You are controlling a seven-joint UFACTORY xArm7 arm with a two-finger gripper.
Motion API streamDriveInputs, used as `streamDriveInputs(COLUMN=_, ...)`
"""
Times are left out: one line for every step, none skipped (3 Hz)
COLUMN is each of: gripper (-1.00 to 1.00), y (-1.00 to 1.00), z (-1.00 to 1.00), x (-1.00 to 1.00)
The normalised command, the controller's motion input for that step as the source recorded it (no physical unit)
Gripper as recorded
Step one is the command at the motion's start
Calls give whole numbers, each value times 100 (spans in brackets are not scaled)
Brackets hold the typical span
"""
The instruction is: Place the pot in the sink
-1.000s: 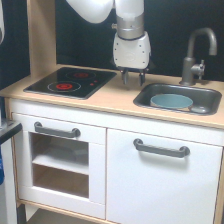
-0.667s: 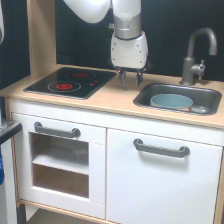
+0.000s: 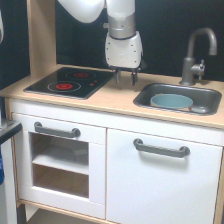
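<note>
The light blue-grey pot point(image 3: 171, 102) with a tan rim sits inside the dark grey sink point(image 3: 207, 93), towards its left half. My gripper point(image 3: 126, 78) hangs above the wood countertop between the hob and the sink, to the left of the pot and apart from it. Its two dark fingers point down with a small gap between them and hold nothing.
A black two-burner hob point(image 3: 70, 82) with red rings lies on the exterior view's left. A grey tap point(image 3: 196, 52) stands behind the sink. Below the light wood countertop point(image 3: 112, 99) are white cabinet doors with grey handles point(image 3: 161, 148).
My gripper has moved a little to the exterior view's left and slightly up, away from the sink. The pot has stayed in the sink.
</note>
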Motion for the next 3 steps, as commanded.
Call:
streamDriveInputs(gripper=99, y=-16, z=34, x=-33)
streamDriveInputs(gripper=99, y=-18, z=36, x=-32)
streamDriveInputs(gripper=99, y=-19, z=46, x=-39)
